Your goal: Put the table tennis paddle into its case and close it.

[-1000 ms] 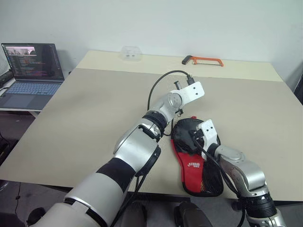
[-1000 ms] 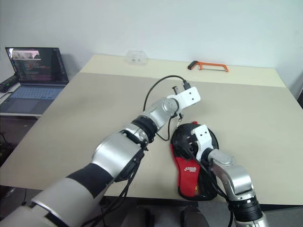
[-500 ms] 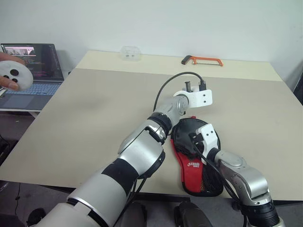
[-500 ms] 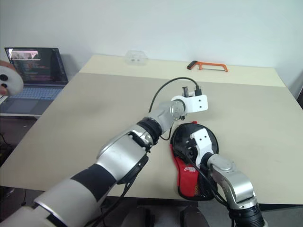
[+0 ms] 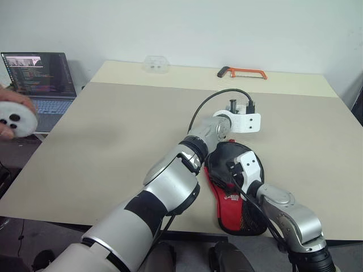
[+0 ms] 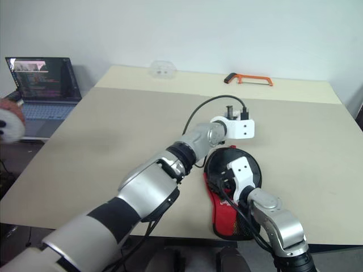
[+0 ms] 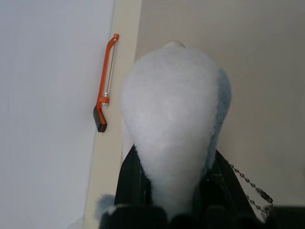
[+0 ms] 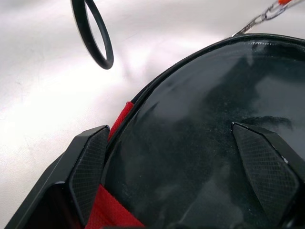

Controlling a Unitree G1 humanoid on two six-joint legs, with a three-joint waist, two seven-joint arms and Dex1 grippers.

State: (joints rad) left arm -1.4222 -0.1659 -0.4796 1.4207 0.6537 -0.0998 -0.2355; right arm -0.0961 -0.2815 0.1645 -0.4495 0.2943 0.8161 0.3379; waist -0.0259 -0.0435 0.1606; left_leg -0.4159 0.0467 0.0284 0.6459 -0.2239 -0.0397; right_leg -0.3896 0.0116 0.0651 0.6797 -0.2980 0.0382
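The case [image 5: 235, 190] lies at the bench's six o'clock edge, right end effector [image 8: 183, 164] spread across it, left end effector [image 7: 174, 210] pinching the fluffy charm [image 7: 174, 119]; pull steadily along the zipper.

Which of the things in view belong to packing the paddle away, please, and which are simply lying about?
Part of the job: case; fluffy ball charm, held in the left gripper; right gripper.

Lying about: orange hacksaw; laptop; clear plastic box.
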